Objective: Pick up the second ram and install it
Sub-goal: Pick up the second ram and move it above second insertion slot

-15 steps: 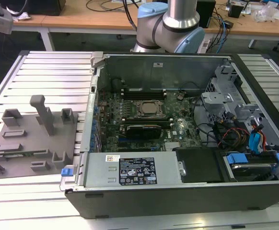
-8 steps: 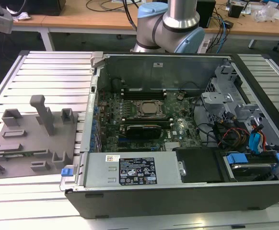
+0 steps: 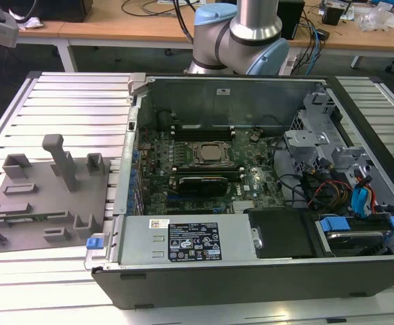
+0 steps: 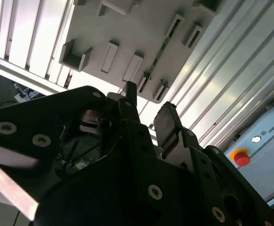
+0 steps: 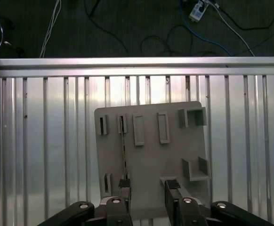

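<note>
The second ram [image 5: 124,150] stands on edge in slots along one side edge of the grey fixture tray [image 5: 151,160], on the slatted table [image 5: 43,141]. The gripper [image 5: 148,194] hangs over an adjoining tray edge, spread and empty, one finger [image 5: 124,192] above the stick's end. This looks like the approach to the pick; gripping calls for a sideways shift to straddle it. Edge-on, its chips cannot be made out.
</note>
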Controlling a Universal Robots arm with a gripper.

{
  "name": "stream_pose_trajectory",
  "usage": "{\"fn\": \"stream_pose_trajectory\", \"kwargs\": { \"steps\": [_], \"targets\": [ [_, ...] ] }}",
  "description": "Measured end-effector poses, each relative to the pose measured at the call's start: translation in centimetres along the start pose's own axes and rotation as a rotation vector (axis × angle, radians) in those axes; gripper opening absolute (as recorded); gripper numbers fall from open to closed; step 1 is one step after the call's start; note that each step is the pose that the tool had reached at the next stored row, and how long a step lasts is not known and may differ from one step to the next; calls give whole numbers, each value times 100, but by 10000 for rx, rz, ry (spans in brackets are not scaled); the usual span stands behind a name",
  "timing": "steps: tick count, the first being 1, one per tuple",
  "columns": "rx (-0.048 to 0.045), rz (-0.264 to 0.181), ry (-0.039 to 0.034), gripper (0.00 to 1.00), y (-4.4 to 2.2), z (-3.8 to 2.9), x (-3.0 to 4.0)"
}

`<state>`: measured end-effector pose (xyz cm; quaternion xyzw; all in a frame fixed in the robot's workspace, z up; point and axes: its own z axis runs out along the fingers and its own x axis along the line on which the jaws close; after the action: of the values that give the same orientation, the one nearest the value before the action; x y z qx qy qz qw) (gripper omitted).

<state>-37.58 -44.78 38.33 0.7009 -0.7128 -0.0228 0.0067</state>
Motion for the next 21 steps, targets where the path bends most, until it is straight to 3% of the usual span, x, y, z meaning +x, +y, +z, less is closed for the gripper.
{"fn": "stream_pose_trajectory", "kwargs": {
  "steps": [21],
  "targets": [
    [1, -1, -1, 42, -9, 203, 5]
  ]
}}
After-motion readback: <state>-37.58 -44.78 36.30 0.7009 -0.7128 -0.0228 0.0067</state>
